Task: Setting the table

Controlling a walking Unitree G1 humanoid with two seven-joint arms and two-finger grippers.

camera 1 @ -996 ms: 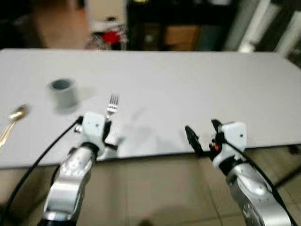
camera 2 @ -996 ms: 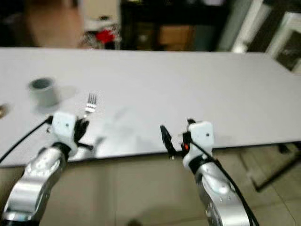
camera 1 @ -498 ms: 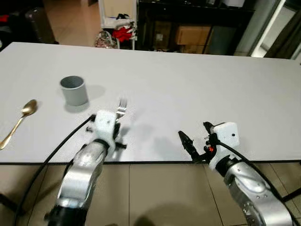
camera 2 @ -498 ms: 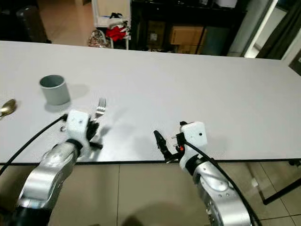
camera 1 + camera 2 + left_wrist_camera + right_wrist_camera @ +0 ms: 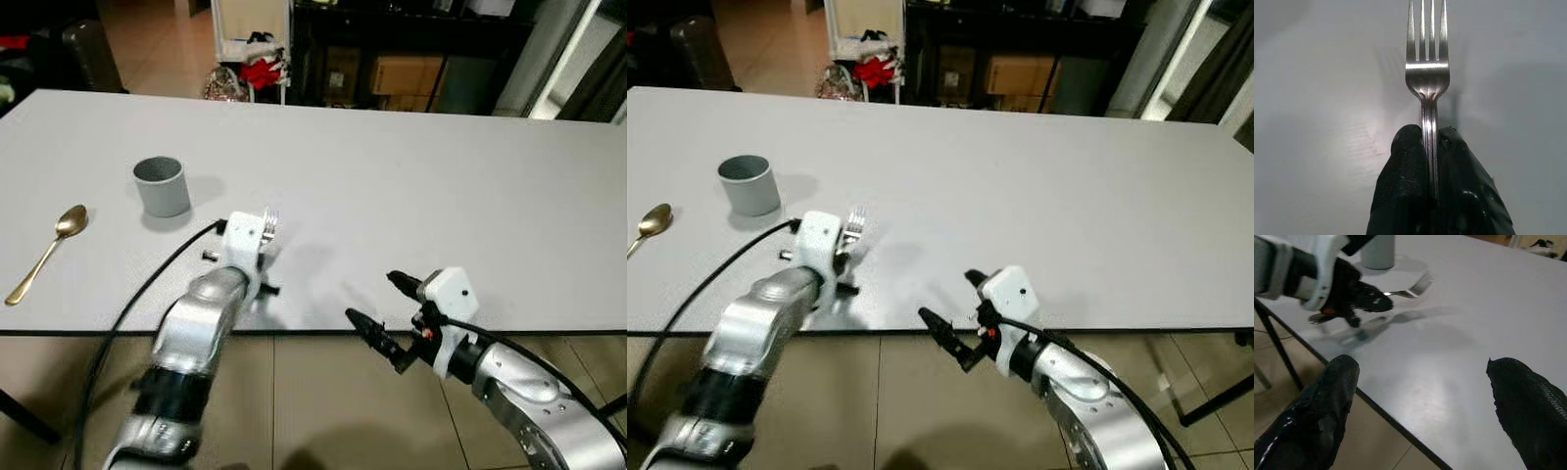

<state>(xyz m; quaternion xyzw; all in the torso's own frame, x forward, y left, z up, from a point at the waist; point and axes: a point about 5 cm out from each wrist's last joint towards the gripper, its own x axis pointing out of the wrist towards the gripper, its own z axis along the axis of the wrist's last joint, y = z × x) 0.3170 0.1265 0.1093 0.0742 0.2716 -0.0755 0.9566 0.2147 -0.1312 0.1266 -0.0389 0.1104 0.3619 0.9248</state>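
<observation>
— While the white table is the landmark, where is the fork?
— Pinched by its handle in the left gripper, tines pointing away over the table's near part, right of the grey cup (a gold spoon lies farther left).
— And the right gripper?
— Fingers spread wide, empty, at the table's near edge.

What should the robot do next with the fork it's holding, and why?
Probably lower the fork onto the white table and let go. The left gripper pinches its handle, tines out over bare tabletop right of the grey cup. The right gripper waits open at the table's edge.
</observation>
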